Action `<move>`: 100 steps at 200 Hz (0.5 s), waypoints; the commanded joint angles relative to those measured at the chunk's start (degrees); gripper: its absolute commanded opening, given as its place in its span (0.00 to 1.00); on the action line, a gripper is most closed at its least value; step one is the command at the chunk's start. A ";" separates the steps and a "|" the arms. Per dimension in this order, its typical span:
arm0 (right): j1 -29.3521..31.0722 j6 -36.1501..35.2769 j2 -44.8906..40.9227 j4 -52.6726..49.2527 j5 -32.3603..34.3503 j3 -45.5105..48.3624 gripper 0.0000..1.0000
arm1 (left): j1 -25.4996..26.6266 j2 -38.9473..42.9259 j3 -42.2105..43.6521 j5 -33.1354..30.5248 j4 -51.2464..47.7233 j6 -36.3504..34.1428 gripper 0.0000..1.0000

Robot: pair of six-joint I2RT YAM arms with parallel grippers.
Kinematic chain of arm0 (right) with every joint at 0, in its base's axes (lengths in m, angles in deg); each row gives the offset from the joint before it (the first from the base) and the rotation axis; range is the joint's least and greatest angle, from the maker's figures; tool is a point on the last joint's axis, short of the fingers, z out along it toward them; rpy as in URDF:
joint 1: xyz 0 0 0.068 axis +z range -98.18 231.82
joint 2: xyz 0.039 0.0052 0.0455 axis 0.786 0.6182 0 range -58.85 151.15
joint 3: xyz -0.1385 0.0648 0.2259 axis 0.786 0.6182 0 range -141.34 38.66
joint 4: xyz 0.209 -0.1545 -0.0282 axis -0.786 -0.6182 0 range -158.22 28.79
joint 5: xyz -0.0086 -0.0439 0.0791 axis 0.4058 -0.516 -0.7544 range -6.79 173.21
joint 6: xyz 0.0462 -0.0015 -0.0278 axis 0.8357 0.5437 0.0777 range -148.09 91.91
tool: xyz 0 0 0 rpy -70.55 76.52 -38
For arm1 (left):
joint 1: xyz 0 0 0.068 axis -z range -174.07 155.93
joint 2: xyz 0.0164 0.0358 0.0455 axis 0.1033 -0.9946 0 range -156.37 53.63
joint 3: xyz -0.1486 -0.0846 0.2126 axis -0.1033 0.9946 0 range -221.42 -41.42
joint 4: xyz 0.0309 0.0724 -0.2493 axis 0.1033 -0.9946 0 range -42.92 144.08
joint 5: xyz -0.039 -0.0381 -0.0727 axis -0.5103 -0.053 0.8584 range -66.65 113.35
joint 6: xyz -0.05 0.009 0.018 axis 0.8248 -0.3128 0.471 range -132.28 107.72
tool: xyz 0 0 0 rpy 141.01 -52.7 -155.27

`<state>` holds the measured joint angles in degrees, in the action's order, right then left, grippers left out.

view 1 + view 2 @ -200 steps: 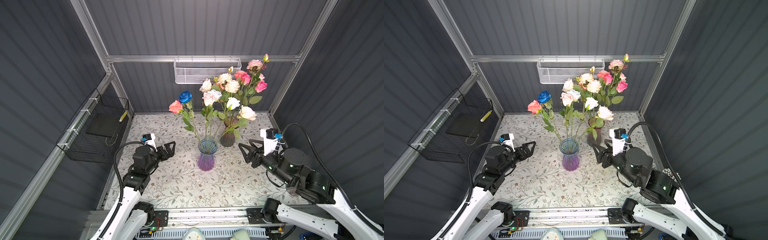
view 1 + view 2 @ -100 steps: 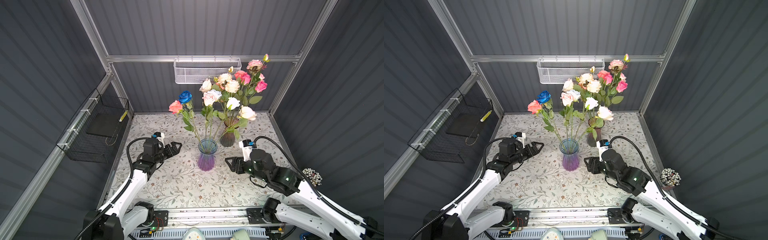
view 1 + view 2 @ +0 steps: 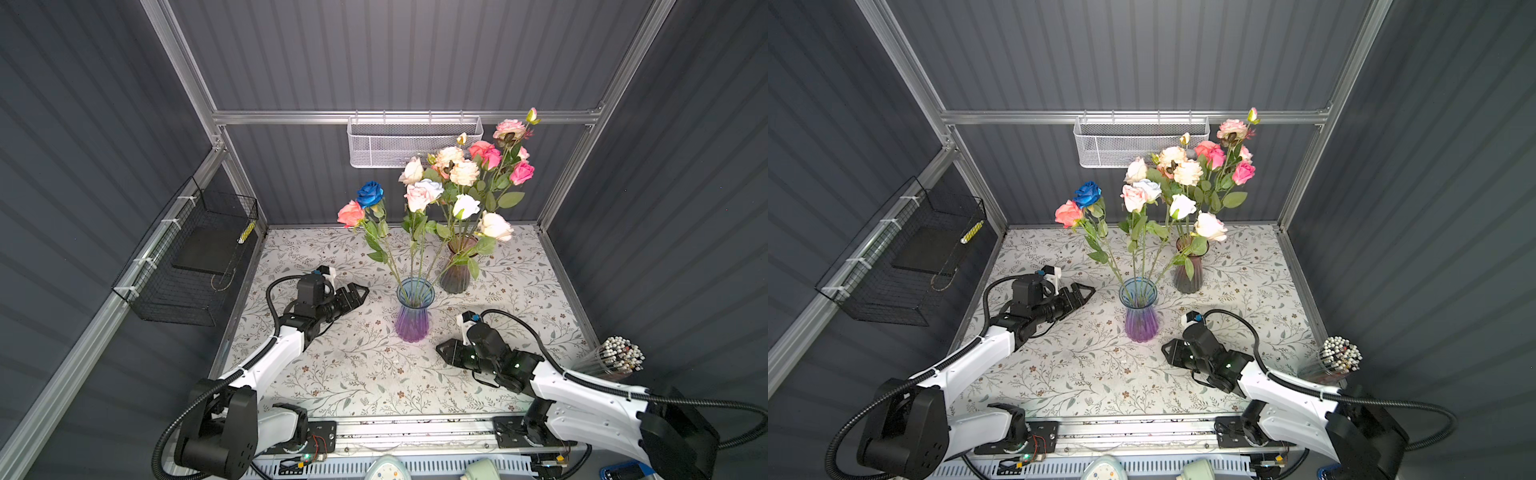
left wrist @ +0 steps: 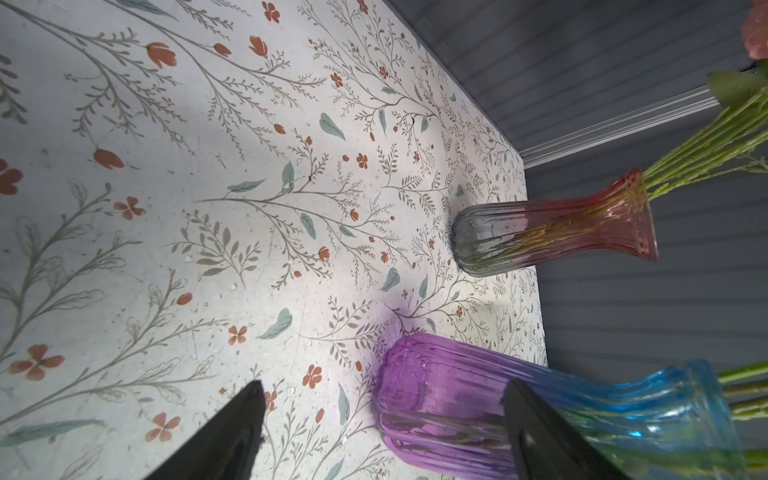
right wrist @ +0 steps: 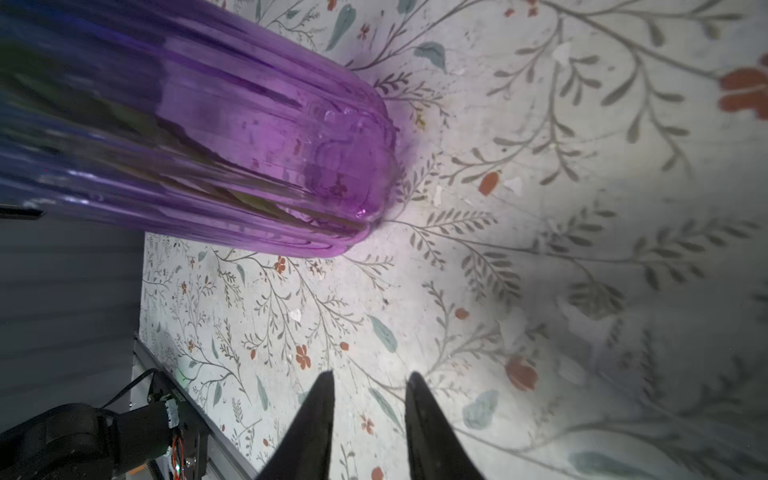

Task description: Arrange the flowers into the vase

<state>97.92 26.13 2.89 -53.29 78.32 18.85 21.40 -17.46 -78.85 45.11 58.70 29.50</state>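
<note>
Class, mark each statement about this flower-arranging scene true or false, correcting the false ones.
1. The blue rose stands in the blue-and-purple vase. True.
2. Each pincer grips a flower. False: the left pincer and right pincer hold nothing.
3. The left pincer is open. True.
4. The dark vase is empty. False: it holds many roses.
5. The white mesh basket hangs from the back rail. True.
</note>
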 commanded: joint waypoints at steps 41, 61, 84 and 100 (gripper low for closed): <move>-0.27 3.44 14.01 21.51 -3.94 1.53 0.29 | 0.62 -2.91 -1.82 1.60 2.30 0.18 0.90; -0.40 4.30 17.40 25.46 -4.81 1.66 0.29 | 0.62 -2.66 -2.58 1.52 0.63 -0.89 0.90; -0.91 5.72 21.52 29.41 -5.90 1.54 0.29 | 0.63 -2.19 -2.75 0.90 -0.57 -1.66 0.91; -1.27 6.70 23.75 31.44 -6.28 1.65 0.28 | 0.62 -1.84 -2.77 0.61 -1.15 -1.91 0.91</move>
<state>97.23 30.54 23.87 -28.31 73.32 19.92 21.77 -20.15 -80.08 45.50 59.69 29.26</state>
